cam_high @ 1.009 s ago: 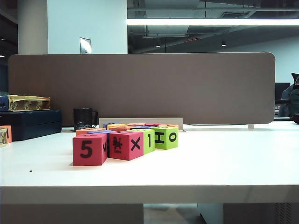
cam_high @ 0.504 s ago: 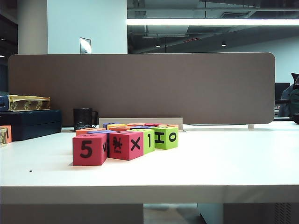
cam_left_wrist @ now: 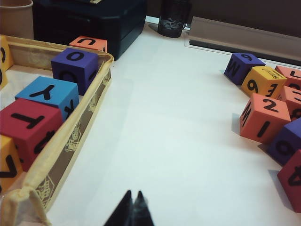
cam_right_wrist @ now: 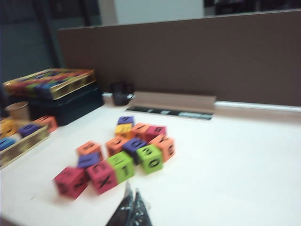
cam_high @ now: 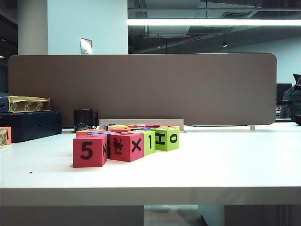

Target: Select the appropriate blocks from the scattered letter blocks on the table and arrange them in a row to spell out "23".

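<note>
The white table (cam_high: 221, 165) spreads wide under me. On it the scattered letter blocks (cam_right_wrist: 123, 154) cluster, about thirteen, two of them lime green (cam_right_wrist: 149, 158); an orange cube marked 2 (cam_left_wrist: 265, 117) lies among them. My left gripper (cam_left_wrist: 132, 212) and right gripper (cam_right_wrist: 131, 209) hover clenched, holding nothing.

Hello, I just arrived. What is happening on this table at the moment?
Nothing is being handled yet. A cluster of foam letter blocks sits on the white table, untouched. The left end effector is shut and empty above bare tabletop, between a tray of spare blocks and the cluster. The right end effector also looks shut and empty, facing the cluster from a distance. An orange block marked "2" lies in the cluster; no row is started.
</note>
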